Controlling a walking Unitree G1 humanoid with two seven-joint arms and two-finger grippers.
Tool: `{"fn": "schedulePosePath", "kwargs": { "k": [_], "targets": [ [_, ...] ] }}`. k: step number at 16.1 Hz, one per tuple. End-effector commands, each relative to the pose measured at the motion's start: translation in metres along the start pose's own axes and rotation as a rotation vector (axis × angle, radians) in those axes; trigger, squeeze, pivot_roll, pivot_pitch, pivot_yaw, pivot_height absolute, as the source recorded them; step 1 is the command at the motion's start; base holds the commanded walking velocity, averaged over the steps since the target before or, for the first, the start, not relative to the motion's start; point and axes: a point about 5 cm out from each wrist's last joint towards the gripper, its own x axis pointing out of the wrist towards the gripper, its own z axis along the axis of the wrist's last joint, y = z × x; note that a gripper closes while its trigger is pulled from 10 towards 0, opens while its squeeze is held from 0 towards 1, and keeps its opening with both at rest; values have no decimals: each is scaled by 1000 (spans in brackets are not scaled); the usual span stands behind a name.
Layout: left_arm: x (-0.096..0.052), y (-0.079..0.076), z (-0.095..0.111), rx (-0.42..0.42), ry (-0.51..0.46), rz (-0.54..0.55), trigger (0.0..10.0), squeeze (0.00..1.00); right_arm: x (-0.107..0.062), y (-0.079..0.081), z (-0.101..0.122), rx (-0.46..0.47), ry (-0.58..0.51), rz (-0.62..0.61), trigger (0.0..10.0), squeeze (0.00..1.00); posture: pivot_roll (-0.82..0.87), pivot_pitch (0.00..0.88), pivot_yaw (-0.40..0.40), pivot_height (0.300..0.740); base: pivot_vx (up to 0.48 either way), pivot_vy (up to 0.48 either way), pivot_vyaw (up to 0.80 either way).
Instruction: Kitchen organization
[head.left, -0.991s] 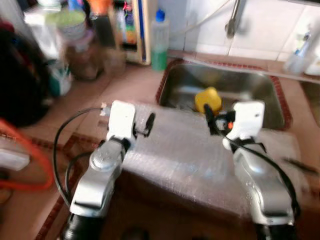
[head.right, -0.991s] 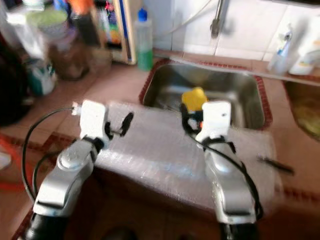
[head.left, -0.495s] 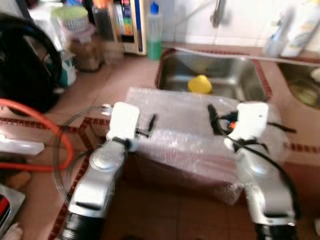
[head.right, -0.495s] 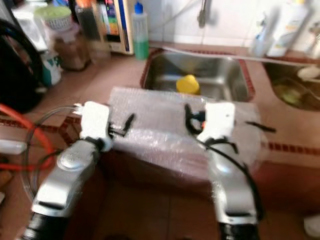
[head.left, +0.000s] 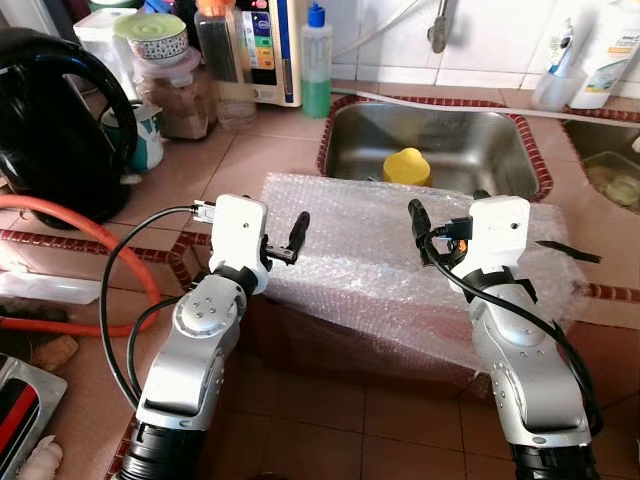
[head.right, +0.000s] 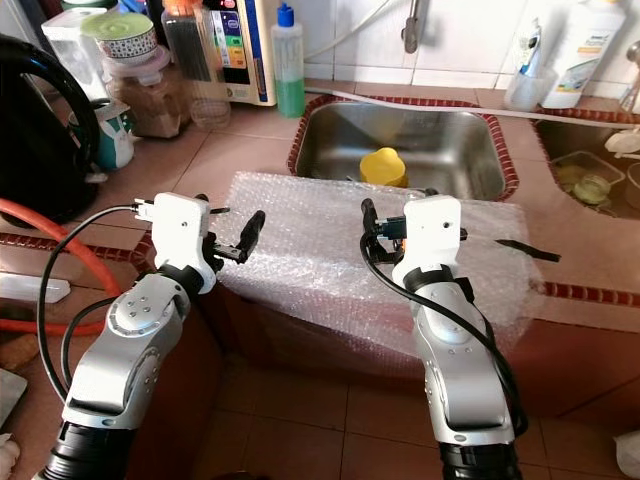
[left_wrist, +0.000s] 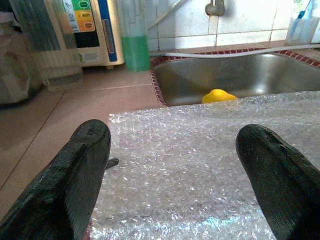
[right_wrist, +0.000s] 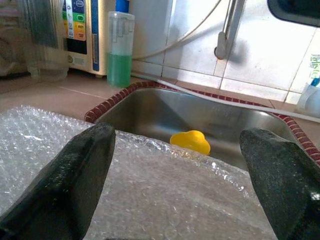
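Obs., worktop, left to right.

Far left edge: black kettle (head.left: 55, 120), with an orange hose (head.left: 75, 225) curling along the front edge. Back left corner: stacked jars (head.left: 175, 85) and a green soap bottle (head.left: 317, 60) just beside the sink's back left corner.

Your left gripper (head.left: 285, 240) hovers over the left end of the bubble wrap sheet (head.left: 400, 270), fingers spread wide, holding nothing. The left wrist view confirms wrap lying between and below both fingers (left_wrist: 75, 170).

The sheet lies draped over the front rim of the sink (head.left: 520, 150) and hangs off the worktop's front edge. Its long axis runs left to right, across both arms. Each gripper sits over one end, so neither is clearly nearer; judged, a two-handed lift or fold suits.

Your right gripper (head.left: 430, 230) hovers above the right half of the sheet, also spread and empty.

Sink contents: one yellow cup-like object (head.left: 407, 167), straight ahead beyond the sheet's far edge. Exact kind: cannot tell.

Right back edge: white bottle (head.left: 610, 50) and a toothbrush holder (head.left: 552, 85).
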Motion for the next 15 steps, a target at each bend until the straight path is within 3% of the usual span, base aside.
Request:
{"fn": "schedulePosePath", "kwargs": {
  "k": [1, 15],
  "targets": [
    [-1, -3, 5, 0, -27, -20, 10000, 0, 1, 0, 6, -8, -25, 0, 10000, 0, 29, 98, 28, 740, 0, -405, 0],
    [0, -3, 2, -18, -21, -12, 10000, 0, 2, 0, 2, -16, -12, 15, 10000, 0, 25, 93, 19, 740, 0, -438, 0]
  ]
}}
